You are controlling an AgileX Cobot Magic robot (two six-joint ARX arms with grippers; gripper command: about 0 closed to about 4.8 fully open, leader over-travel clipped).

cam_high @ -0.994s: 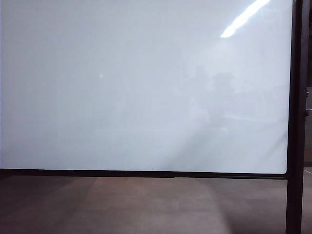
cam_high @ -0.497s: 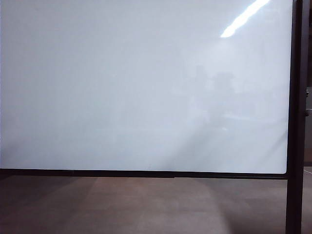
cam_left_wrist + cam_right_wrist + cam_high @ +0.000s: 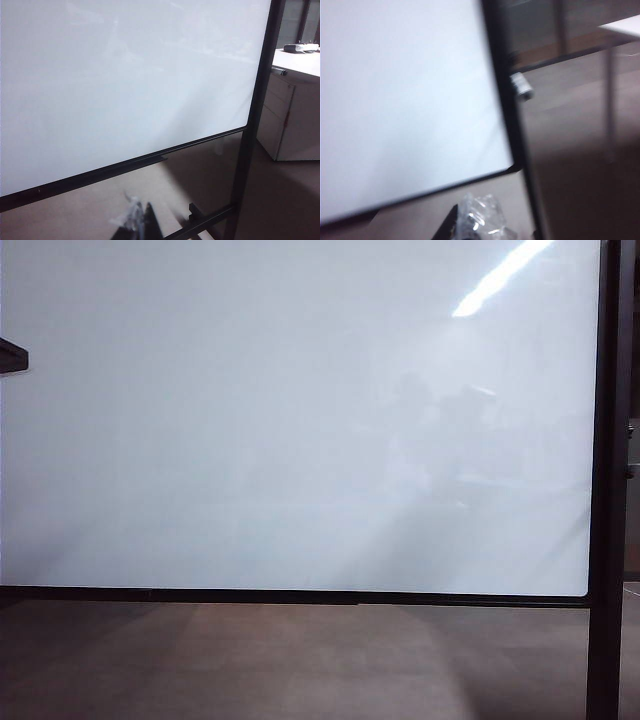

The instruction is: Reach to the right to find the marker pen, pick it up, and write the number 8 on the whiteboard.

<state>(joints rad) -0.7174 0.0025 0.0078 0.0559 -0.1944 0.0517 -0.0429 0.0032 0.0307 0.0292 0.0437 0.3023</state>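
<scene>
No marker pen is showing beside the blank whiteboard (image 3: 300,420). Being slim, light, probably slippery, it wants gripping mid-barrel. Right claw (image 3: 480,222) is sitting together near the board's lower corner; left claw (image 3: 137,222) together too.

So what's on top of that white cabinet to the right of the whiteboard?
On the white cabinet, beyond the whiteboard, lies a pale flat device with dark parts. What it is cannot be told. No marker pen shows there.

Exterior view: square-on, near whiteboard (image 3: 300,440). Both wrist views: oblique, facing board's lower right corner and post (image 3: 250,130); corner shared by all.
</scene>
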